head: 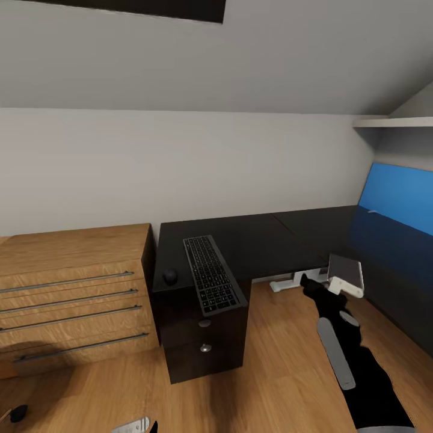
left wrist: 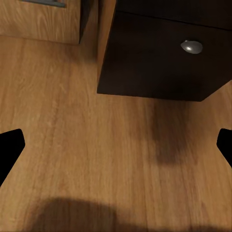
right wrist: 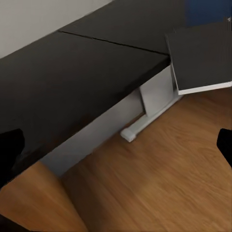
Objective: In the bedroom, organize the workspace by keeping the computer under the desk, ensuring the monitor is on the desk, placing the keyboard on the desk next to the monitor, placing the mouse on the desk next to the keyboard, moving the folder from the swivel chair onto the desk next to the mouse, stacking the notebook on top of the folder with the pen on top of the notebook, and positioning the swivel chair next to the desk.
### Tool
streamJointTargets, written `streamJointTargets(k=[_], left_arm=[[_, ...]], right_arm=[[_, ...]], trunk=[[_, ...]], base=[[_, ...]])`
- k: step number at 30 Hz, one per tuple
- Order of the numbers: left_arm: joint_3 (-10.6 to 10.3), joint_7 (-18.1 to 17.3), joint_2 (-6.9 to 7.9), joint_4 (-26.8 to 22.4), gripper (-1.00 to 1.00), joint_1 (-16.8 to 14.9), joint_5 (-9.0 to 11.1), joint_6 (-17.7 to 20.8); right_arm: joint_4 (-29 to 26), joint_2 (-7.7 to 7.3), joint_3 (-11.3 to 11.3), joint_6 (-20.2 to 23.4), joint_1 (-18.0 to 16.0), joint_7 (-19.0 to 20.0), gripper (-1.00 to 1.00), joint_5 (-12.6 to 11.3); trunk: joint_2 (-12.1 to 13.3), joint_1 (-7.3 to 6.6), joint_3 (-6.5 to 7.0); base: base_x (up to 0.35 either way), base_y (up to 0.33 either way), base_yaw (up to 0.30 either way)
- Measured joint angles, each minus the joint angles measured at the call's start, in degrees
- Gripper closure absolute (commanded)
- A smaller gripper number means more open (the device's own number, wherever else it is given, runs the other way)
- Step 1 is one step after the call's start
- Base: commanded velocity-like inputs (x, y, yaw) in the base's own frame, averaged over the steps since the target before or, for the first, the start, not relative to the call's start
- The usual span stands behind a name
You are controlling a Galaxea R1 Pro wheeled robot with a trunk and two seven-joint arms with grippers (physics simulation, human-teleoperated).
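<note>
At the near edge of the head view, our left gripper [head: 135, 426] barely enters over the wood floor [head: 282, 367]; its wrist camera shows the two dark fingertips [left wrist: 9, 150] set wide apart above bare planks, with nothing between them. To the right, our black right arm [head: 355, 361] reaches forward, and a flat grey-and-white object [head: 346, 273] sits at its far end. We cannot identify that object, but it is not gripped. In the right wrist view the right gripper [right wrist: 116, 154] has its fingertips at opposite edges of the picture, jaws apart, while the same flat dark panel with a white edge [right wrist: 203, 58] sits beyond them.

Ahead stands a black drawer unit [head: 201, 343] with two round knobs, and the keyboard [head: 211, 273] lies along its top, its near end overhanging the front edge. The mouse [head: 170, 276] rests just left of the keyboard on the same dark surface. Left of the unit is a wooden dresser [head: 72, 294] with long metal handles.

The black desk [head: 270, 237] runs right from the drawer unit toward the far wall, a white leg foot [head: 285, 282] showing beneath it. At far right, a blue panel [head: 400, 195] rises under a white shelf [head: 394, 122].
</note>
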Motion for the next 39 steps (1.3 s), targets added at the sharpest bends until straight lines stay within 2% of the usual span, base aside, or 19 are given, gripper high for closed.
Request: streamJointTargets(k=[7,8,12,14,16,18,21,22,27,29,31,32,35,37,39], left_arm=[[-0.01,0.00,-0.01,0.01,-1.00,0.00,-0.04,-0.01],[-0.01,0.00,-0.01,0.04,-1.00,0.00,-0.05,-0.01],[-0.02,0.00,-0.02,0.06,-1.00,0.00,-0.05,-0.01],[-0.02,0.00,-0.02,0.07,-1.00,0.00,-0.06,-0.01],[-0.02,0.00,-0.02,0.07,-1.00,0.00,-0.06,-0.01],[-0.02,0.00,-0.03,0.08,-1.00,0.00,-0.06,-0.01],[-0.05,0.00,-0.07,0.08,-1.00,0.00,-0.03,-0.01],[-0.07,0.00,-0.08,0.08,-1.00,0.00,-0.01,-0.01],[-0.09,0.00,-0.10,0.08,-1.00,0.00,0.02,0.02],[-0.10,-0.04,-0.10,0.08,-1.00,0.00,0.03,0.05],[-0.10,-0.06,-0.10,0.08,-1.00,0.00,0.03,0.06],[-0.10,-0.07,-0.10,0.08,-1.00,0.00,0.03,0.06],[-0.10,-0.08,-0.11,-0.01,-1.00,0.00,0.02,0.09],[-0.13,-0.09,-0.10,-0.15,-1.00,0.00,0.04,0.26],[-0.38,-0.09,-0.18,-0.22,-1.00,0.00,0.03,0.41]], right_arm=[[6.84,1.08,0.07,-13.54,-0.03,-0.08,-1.00,-0.21],[9.62,1.20,0.06,-17.96,-0.07,-0.12,-1.00,-0.12],[15.36,1.47,0.02,-27.34,-0.22,-0.41,-1.00,-0.23],[17.71,1.69,0.00,-31.29,-0.33,-0.52,-1.00,-1.33],[19.34,1.85,-0.01,-34.05,-0.42,-0.57,-1.00,-3.53],[20.39,1.93,-0.07,-35.82,-0.49,-0.59,-1.00,-6.81],[21.21,1.84,-0.24,-37.30,-0.55,-0.54,-1.00,-13.34],[21.35,1.60,-0.32,-37.69,-0.62,-0.47,-1.00,-18.21],[21.32,-0.10,-0.46,-37.38,-1.54,-0.41,-1.00,-30.99],[21.32,-1.86,-0.50,-37.02,-2.97,-0.35,-1.00,-40.53],[21.41,-2.86,-0.55,-36.93,-3.65,-0.34,-1.00,-44.67],[21.53,-3.94,-0.73,-36.87,-4.29,-0.31,-1.00,-47.97],[21.69,-5.93,-1.10,-37.11,-5.13,0.02,-1.00,-52.86],[21.85,-6.63,-1.14,-37.29,-5.38,0.57,-1.00,-52.08],[21.95,-6.85,-1.24,-37.34,-5.46,0.80,-1.00,-49.32]], trunk=[[0.00,0.00,0.00],[0.00,0.00,0.00],[0.00,0.00,0.00],[0.00,0.00,0.00],[0.00,0.00,0.00],[0.00,0.00,0.00],[0.00,0.00,0.00],[0.00,0.00,0.00],[0.00,0.00,0.00],[0.00,0.00,0.00],[0.00,0.00,0.00],[0.00,0.00,0.00],[0.00,0.00,0.00],[0.00,0.00,0.00],[0.00,0.00,0.00]], base=[[0.000,0.000,0.000],[0.000,0.000,0.000],[0.000,0.000,0.000],[0.000,0.000,0.000],[0.000,0.000,0.000],[0.000,0.000,0.000],[0.000,0.000,0.000],[0.000,0.000,0.000],[0.000,0.000,0.000],[0.000,0.000,0.000],[0.000,0.000,0.000],[0.000,0.000,0.000],[0.000,0.000,0.000],[0.000,0.000,0.000],[0.000,0.000,0.000]])
